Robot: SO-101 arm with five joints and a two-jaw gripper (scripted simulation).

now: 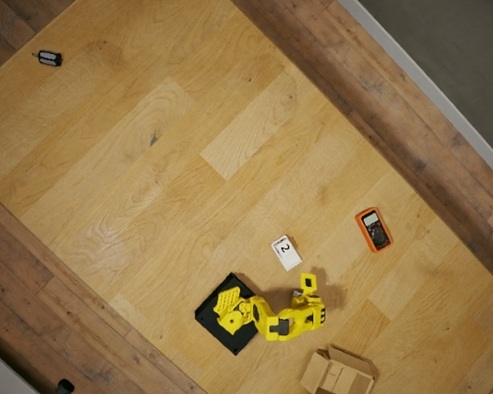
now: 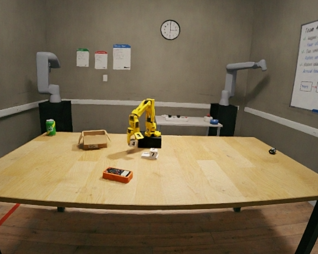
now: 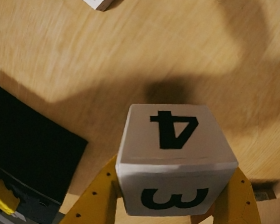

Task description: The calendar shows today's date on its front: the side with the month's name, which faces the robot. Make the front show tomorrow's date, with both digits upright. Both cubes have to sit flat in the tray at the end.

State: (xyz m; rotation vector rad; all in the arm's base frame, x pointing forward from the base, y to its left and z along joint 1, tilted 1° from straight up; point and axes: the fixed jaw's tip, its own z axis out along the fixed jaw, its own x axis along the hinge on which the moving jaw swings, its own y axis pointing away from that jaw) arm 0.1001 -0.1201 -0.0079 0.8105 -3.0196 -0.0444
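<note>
My gripper [image 1: 300, 294] [image 2: 133, 140] [image 3: 177, 189] is shut on a white cube [image 2: 133, 143] [image 3: 163, 135], held a little above the table beside the calendar. In the wrist view this cube shows a 4 and, on the side nearer the camera, a 3; both digits look turned. The white calendar tray [image 1: 292, 263] [image 2: 145, 155] stands in front of the robot; only a corner of the calendar shows at the top of the wrist view. The other cube [image 1: 284, 248] [image 2: 153, 153] sits in one half of the tray, with a 2 on top and a 7 towards the exterior camera. Its front digit is not readable.
An open cardboard box [image 1: 337, 373] [image 2: 94, 140] stands to the side of the arm. An orange multimeter [image 1: 374, 230] [image 2: 117, 175] lies beyond the calendar. The black base [image 1: 235, 341] [image 3: 31, 140] is near the held cube. A green can [image 2: 51, 127] stands at the table's far corner.
</note>
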